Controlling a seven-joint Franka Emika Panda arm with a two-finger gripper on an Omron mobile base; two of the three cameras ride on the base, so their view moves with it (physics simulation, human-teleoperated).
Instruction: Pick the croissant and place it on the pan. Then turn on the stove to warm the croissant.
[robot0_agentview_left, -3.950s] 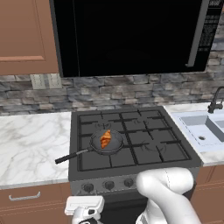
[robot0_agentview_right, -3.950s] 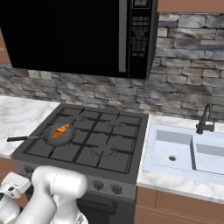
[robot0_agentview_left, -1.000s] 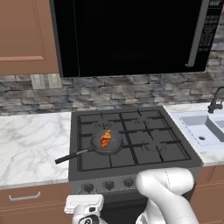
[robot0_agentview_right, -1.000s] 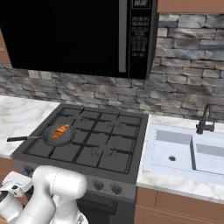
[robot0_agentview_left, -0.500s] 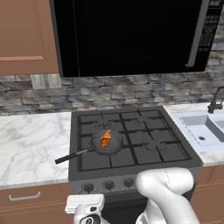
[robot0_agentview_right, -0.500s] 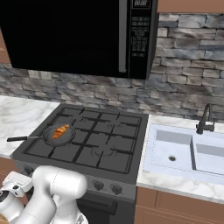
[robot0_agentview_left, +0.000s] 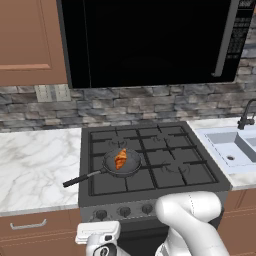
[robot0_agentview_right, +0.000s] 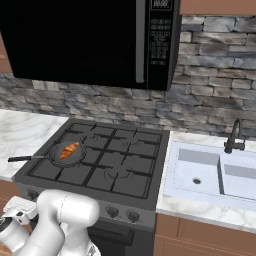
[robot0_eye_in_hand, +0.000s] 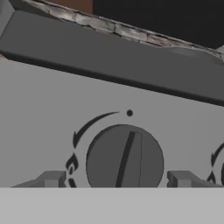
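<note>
**Q:** Moved since the earlier frames?

**A:** Hardly anything. Croissant (robot0_agentview_left: 120, 159) and pan (robot0_agentview_left: 135, 169) lying just as four seconds ago; both base views unshifted; white hand low before the stove (robot0_agentview_left: 170, 170) front, nudged only slightly.

**Q:** State of the pincer (robot0_eye_in_hand: 116, 179)?

**A:** Open. Two dark fingertips (robot0_eye_in_hand: 50, 178) set well apart, one on either side of a round knob (robot0_eye_in_hand: 124, 155), with a gap on each flank and no contact visible.

**Q:** Directly ahead of the pincer?

**A:** Grey front panel of the stove, seen close up. Knob centred between the tips; raised bar on the knob near upright, leaning slightly toward a small dot above it. Curved arrow and flame mark just left of the knob.

**Q:** Position of the croissant?

**A:** Above and beyond the pincer, on the cooktop, inside the pan on the front left burner. Long black pan handle reaching out toward the marble worktop (robot0_agentview_left: 35, 165), over the stove's left edge.

**Q:** Farther off?

**A:** Black microwave (robot0_agentview_left: 150, 40) high above the pincer; white sink (robot0_agentview_left: 230, 145) well away to its right.
</note>
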